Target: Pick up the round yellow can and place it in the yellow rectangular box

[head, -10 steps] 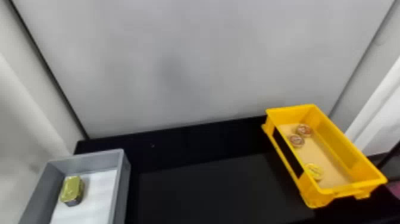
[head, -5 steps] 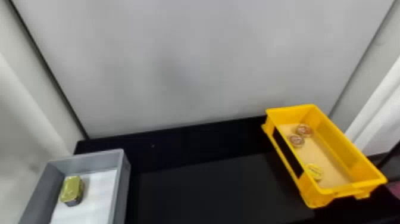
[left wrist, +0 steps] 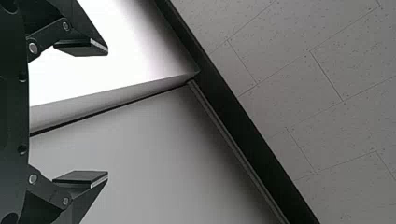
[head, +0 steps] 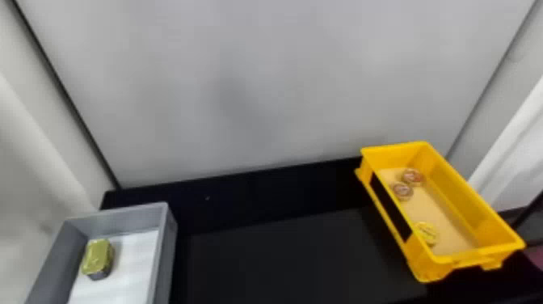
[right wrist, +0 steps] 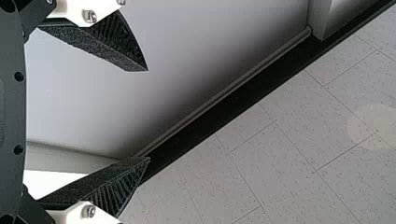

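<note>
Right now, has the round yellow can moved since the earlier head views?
No. The round yellow can lies in the same spot inside the yellow rectangular box, beside its left wall, toward the near end.

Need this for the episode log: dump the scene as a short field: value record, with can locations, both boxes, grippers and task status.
yellow_box: yellow rectangular box, right side of black table
target: round yellow can, inside it, near end, by left wall
other_cans: two reddish round cans, far end, same box
gray_box: gray box, left side, holds gold rectangular tin
left_gripper: left gripper open, empty
right_gripper: right gripper open, empty
task_status: goal looks met
</note>
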`<state>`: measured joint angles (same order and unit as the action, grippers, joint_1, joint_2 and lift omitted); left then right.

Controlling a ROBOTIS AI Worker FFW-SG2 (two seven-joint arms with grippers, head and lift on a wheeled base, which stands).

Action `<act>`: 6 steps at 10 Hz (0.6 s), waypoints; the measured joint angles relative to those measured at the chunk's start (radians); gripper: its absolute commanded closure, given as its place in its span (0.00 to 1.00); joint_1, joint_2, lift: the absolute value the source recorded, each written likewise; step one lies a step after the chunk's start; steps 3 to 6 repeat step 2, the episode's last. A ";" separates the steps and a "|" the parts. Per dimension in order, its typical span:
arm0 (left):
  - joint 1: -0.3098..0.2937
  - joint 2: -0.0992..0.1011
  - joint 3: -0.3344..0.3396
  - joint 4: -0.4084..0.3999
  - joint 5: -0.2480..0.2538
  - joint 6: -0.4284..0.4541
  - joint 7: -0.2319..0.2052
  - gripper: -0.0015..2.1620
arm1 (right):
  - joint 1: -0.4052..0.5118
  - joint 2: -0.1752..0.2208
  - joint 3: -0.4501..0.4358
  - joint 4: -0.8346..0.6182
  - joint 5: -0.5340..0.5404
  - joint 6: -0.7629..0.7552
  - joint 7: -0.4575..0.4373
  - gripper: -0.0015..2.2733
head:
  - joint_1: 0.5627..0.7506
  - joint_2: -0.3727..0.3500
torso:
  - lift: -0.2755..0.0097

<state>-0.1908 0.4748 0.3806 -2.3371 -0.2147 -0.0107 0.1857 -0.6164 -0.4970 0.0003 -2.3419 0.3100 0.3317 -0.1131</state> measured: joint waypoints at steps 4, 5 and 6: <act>0.003 0.000 0.000 -0.001 0.000 0.000 0.000 0.15 | 0.003 0.001 0.003 0.004 0.000 -0.003 -0.003 0.05 | 0.95 0.54 | 0.96; 0.003 0.000 0.000 -0.001 0.000 0.000 0.000 0.15 | 0.003 0.001 0.003 0.004 0.000 -0.003 -0.003 0.05 | 0.95 0.54 | 0.96; 0.003 0.000 0.000 -0.001 0.000 0.000 0.000 0.15 | 0.003 0.001 0.003 0.004 0.000 -0.003 -0.003 0.05 | 0.95 0.54 | 0.96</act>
